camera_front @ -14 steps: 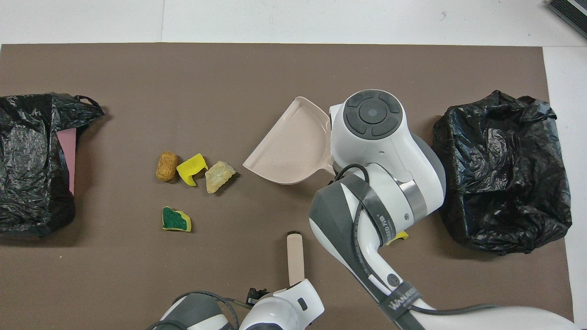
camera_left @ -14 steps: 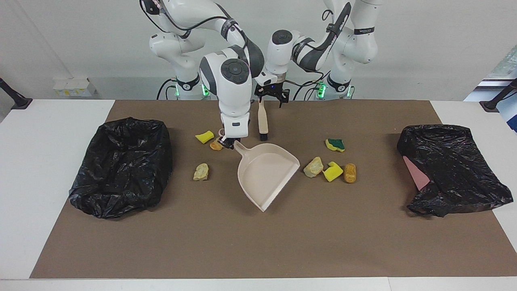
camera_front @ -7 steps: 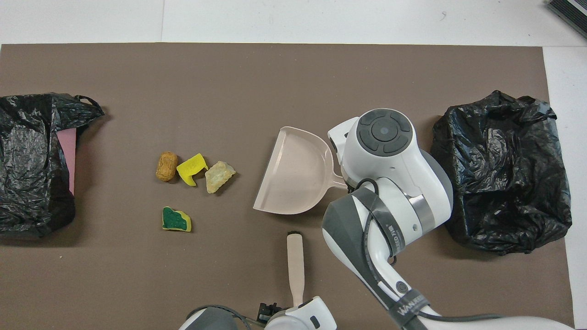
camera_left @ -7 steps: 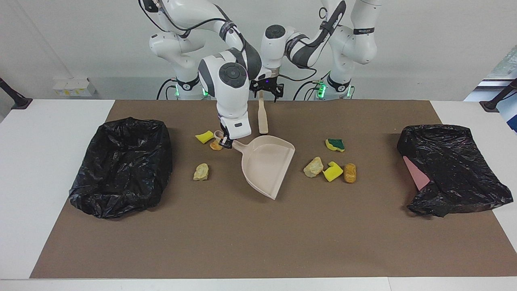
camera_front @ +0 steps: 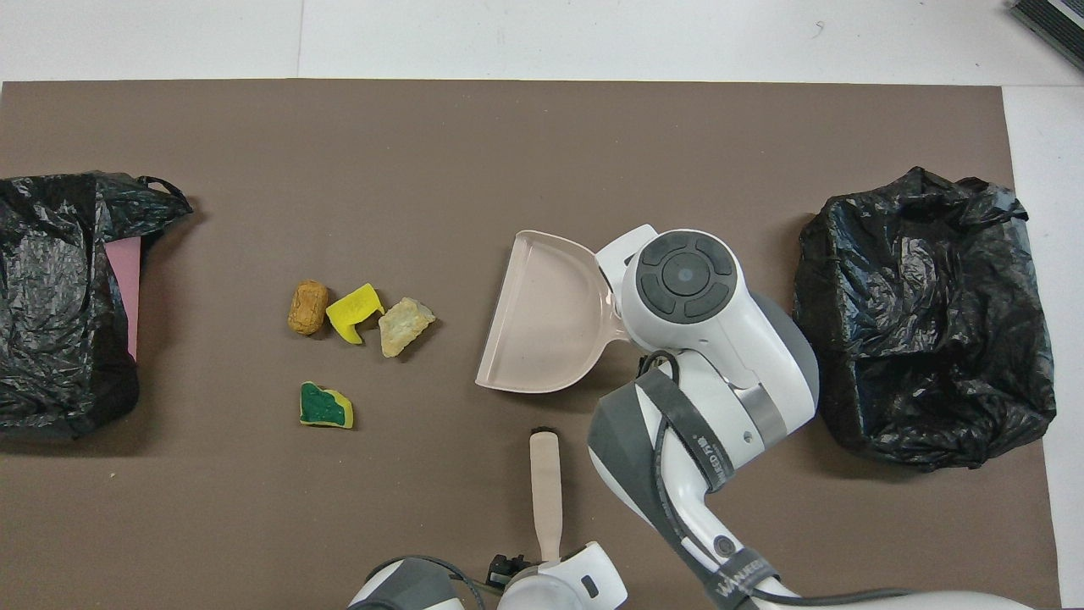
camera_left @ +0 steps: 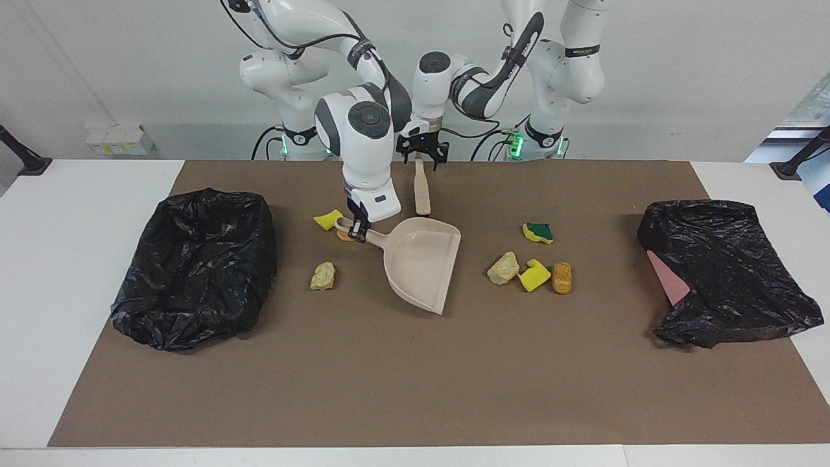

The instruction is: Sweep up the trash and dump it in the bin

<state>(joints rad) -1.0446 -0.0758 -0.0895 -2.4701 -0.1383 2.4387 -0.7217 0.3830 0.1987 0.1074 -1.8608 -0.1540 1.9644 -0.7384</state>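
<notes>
My right gripper (camera_left: 358, 231) is shut on the handle of the beige dustpan (camera_left: 421, 263) (camera_front: 546, 322), which is held up above the mat with its mouth toward the left arm's end. Beside that handle lie a yellow sponge bit (camera_left: 329, 219), a half-hidden orange piece (camera_left: 343, 235) and a pale lump (camera_left: 323, 275). Toward the left arm's end lie more trash: a pale lump (camera_left: 504, 268), a yellow bit (camera_left: 533, 275), an orange-brown piece (camera_left: 561, 277) and a green-backed sponge (camera_left: 538, 231). My left gripper (camera_left: 421, 159) stands open over the near end of the brush handle (camera_left: 422, 188) (camera_front: 546, 487).
A bin lined with a black bag (camera_left: 194, 266) (camera_front: 927, 318) stands at the right arm's end of the brown mat. A crumpled black bag with a pink edge showing (camera_left: 726, 272) (camera_front: 59, 296) lies at the left arm's end.
My right gripper has swung the dustpan so that its mouth turns toward the left arm's end. My left gripper has drawn back along the brush handle toward the robots.
</notes>
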